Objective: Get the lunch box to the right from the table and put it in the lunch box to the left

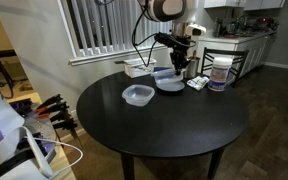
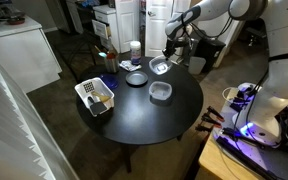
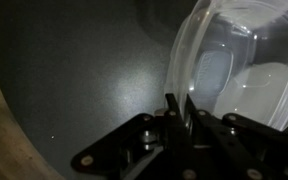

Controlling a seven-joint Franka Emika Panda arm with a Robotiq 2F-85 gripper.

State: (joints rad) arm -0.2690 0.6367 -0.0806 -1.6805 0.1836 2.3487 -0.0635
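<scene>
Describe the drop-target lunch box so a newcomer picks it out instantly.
Start from the round black table; most items crowd one edge. The lunch box to the left sits apart from them, toward the middle. It is small, clear and pale-rimmed, resting flat on the table, unlike the blue bowl and the lunch box to the right, held in the gripper.

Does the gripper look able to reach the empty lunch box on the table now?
Probably yes. The gripper, jaws shut on the rim of the held box, hangs above the table. The empty box sits open nearby, and the blue bowl seems to stand beside the path, not across it.
</scene>
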